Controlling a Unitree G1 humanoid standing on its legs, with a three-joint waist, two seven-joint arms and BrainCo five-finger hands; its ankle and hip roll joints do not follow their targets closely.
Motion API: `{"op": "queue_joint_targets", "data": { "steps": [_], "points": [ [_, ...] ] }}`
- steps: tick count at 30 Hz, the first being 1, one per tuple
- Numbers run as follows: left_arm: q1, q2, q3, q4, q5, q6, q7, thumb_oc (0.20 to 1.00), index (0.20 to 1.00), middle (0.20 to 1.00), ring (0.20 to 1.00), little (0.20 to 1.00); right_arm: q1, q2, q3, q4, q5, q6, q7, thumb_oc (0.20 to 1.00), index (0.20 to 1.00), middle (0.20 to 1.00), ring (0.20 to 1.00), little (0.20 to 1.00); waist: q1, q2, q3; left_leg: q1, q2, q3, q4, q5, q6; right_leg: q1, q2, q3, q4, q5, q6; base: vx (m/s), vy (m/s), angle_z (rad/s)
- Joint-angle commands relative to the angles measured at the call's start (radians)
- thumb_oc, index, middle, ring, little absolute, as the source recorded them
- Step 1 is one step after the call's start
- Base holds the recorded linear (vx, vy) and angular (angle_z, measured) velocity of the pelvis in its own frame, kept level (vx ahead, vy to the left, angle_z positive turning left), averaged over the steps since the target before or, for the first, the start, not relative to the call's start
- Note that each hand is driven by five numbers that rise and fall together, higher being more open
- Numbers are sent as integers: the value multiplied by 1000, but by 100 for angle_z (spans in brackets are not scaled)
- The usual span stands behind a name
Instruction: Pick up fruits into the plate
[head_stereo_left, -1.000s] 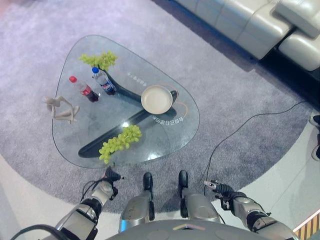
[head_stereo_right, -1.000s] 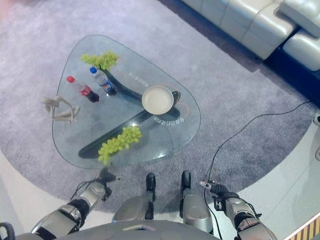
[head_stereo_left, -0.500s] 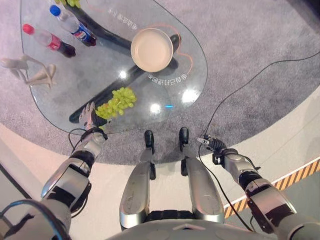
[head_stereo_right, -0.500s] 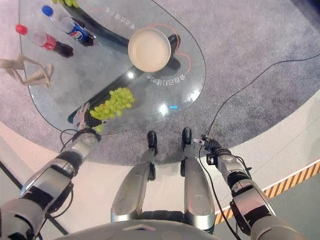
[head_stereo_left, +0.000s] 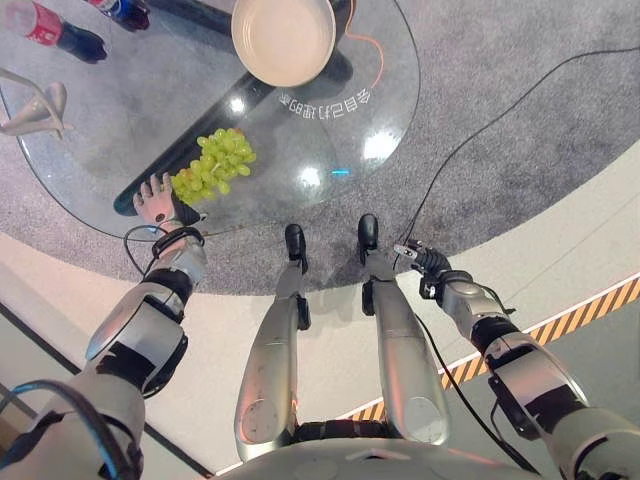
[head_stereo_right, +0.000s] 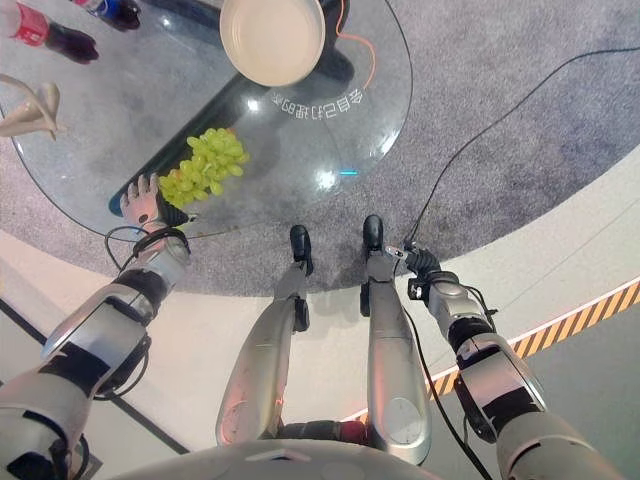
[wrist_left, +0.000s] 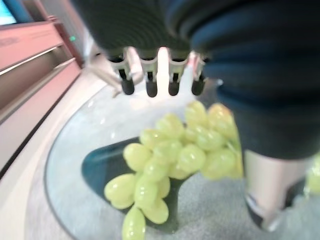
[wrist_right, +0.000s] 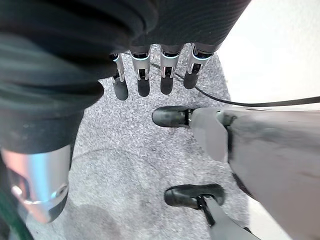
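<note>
green grape bunch (head_stereo_left: 211, 165) on glass table (head_stereo_left: 390, 90) — cream plate (head_stereo_left: 283, 38) apart, empty.

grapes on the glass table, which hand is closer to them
Left. The left hand is open at the table's near edge, right beside the grapes. The right hand hangs low over the carpet, off the table, well away from them.

glossy clear glass table (head_stereo_left: 120, 150), smooth shiny green grapes (head_stereo_left: 210, 165), matt cream plate (head_stereo_left: 284, 38), rough grey carpet (head_stereo_left: 520, 140).
</note>
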Motion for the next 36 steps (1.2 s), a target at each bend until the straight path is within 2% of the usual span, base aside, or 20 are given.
{"op": "queue_joint_targets", "data": {
  "steps": [1,5,10,15,24,26,36],
  "points": [
    [-4,30,33,50,63,78,38,1000,1000,1000,1000,1000,101,1,-3,-38,5,-96,34,1000,1000,1000,1000,1000,-21,-15,-22,-68,-43,-49,133,-112,17,-53,66,7,104,-64,22,-34,108,-4],
    [-24,60,38,57,62,148,47,1000,1000,1000,1000,1000,147,-28,-12,-82,38,-133,84,1000,1000,1000,1000,1000,-39,-44,-22,-109,-37,-39,148,-119,15,-92,82,21,111,-63,24,-8,54,-12],
    [-70,90,66,97,51,194,81,1000,1000,1000,1000,1000,159,-35,-7,-102,75,-135,107,1000,1000,1000,1000,1000,-47,-79,-22,-164,-35,-41,183,-127,8,-136,96,24,131,-61,21,16,12,-12],
    [-131,130,73,123,39,207,88,1000,1000,1000,1000,1000,163,-36,-7,-109,125,-133,126,1000,1000,1000,1000,1000,-52,-101,-22,-218,-35,-54,219,-139,7,-183,105,25,147,-55,21,13,-9,-2],
    [-202,173,84,133,0,231,93,1000,1000,1000,1000,1000,166,-30,-5,-135,165,-141,130,1000,1000,1000,1000,1000,-58,-115,-22,-273,-43,-69,261,-164,7,-233,105,26,162,-50,25,0,0,0],
    [-203,177,86,138,4,224,92,200,200,200,200,200,166,-27,-8,-144,174,-145,129,1000,1000,1000,1000,1000,-58,-116,-22,-285,-45,-72,270,-170,7,-243,105,27,166,-49,27,0,0,0],
    [-190,166,88,132,-7,184,99,200,200,200,200,200,164,-22,-5,-163,184,-150,138,1000,1000,1000,1000,1000,-58,-121,-22,-295,-46,-78,278,-179,6,-253,113,28,173,-49,27,0,0,0]
  ]
}}
